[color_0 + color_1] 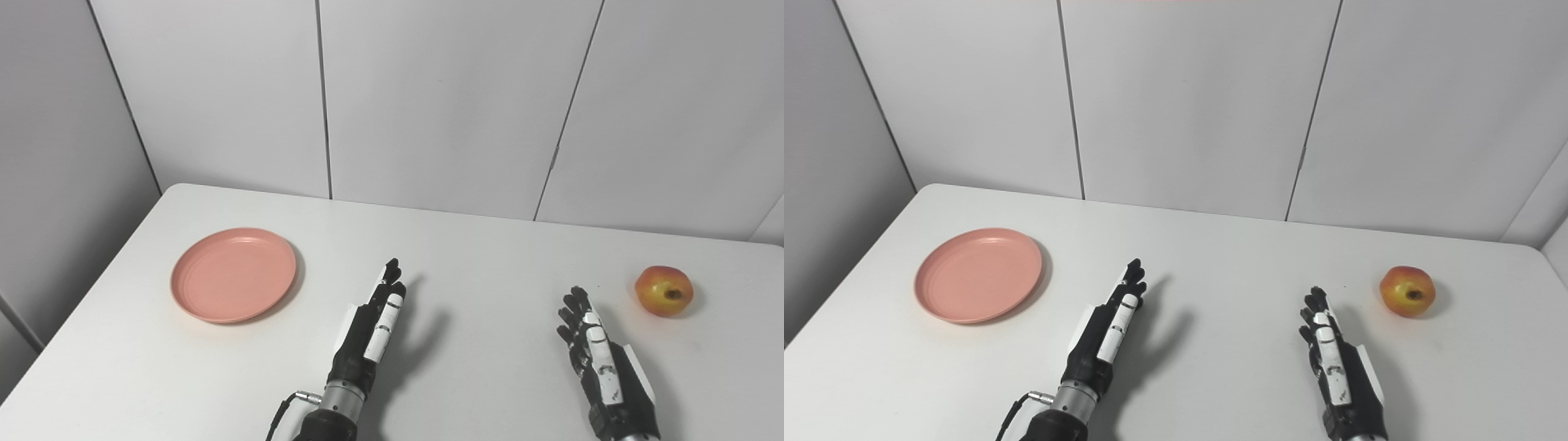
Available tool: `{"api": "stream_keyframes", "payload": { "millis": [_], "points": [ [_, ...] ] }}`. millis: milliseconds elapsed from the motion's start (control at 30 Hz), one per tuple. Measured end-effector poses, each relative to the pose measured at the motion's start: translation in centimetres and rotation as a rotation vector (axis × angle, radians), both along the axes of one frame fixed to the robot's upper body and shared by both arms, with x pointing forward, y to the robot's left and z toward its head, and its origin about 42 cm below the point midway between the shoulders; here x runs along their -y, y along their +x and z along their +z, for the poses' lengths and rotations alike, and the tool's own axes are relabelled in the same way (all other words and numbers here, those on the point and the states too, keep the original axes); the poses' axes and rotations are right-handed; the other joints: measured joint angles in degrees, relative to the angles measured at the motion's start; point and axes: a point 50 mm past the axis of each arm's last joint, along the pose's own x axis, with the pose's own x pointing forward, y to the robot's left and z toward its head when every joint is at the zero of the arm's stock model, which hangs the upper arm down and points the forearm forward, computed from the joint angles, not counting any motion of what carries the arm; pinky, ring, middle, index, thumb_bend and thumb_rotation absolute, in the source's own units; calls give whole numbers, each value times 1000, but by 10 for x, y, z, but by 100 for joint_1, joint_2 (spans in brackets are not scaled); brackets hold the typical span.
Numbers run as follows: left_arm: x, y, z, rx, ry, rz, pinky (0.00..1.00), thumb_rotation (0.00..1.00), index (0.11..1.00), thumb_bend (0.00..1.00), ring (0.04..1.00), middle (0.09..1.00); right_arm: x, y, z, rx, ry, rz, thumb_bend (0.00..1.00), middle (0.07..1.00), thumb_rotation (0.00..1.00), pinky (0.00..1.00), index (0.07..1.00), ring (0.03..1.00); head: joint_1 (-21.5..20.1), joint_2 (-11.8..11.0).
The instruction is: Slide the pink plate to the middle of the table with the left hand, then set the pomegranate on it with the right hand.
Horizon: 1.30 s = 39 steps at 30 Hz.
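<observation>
A pink plate (233, 274) lies empty on the left part of the white table (478, 257). A red-and-yellow pomegranate (663, 291) rests near the table's right edge. My left hand (370, 331) hovers at the table's middle front, open, fingers stretched forward, to the right of the plate and apart from it. Open as well, my right hand (597, 358) stands at the front right, its fingertips a short way left of and nearer than the pomegranate. Neither hand holds anything.
Grey wall panels (441, 98) stand behind the table's far edge. The table's left edge runs diagonally close to the plate. A cable (285, 407) hangs from my left wrist.
</observation>
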Motion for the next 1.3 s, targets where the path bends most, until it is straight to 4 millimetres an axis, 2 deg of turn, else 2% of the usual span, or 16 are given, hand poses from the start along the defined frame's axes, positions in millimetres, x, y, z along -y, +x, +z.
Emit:
{"api": "stream_keyframes", "payload": {
  "millis": [100, 300, 600, 1100, 1300],
  "points": [
    [4, 1, -1, 3, 14, 0, 942, 1000, 996, 471, 980, 994, 3, 0, 0, 0, 13, 2, 263, 1000, 1000, 1000, 1000, 1000, 273, -44],
    [15, 4, -1, 1, 17, 12, 956, 1000, 1000, 490, 981, 991, 11, 0, -1, 11, 14, -1, 225, 1000, 1000, 1000, 1000, 1000, 406, -88],
    [20, 4, -3, 12, 27, 4, 971, 1000, 1000, 491, 988, 997, 11, 0, 1, 21, 8, -3, 184, 1000, 1000, 1000, 1000, 1000, 423, -123],
    [19, 5, -3, 15, 27, 5, 950, 1000, 1000, 487, 986, 996, 10, 0, 1, 22, 9, -7, 176, 1000, 1000, 1000, 1000, 1000, 415, -132],
    [17, 5, 6, 38, 21, 11, 946, 1000, 992, 471, 978, 993, 9, 0, 1, 21, 6, -9, 173, 1000, 1000, 1000, 1000, 1000, 424, -150]
  ]
}}
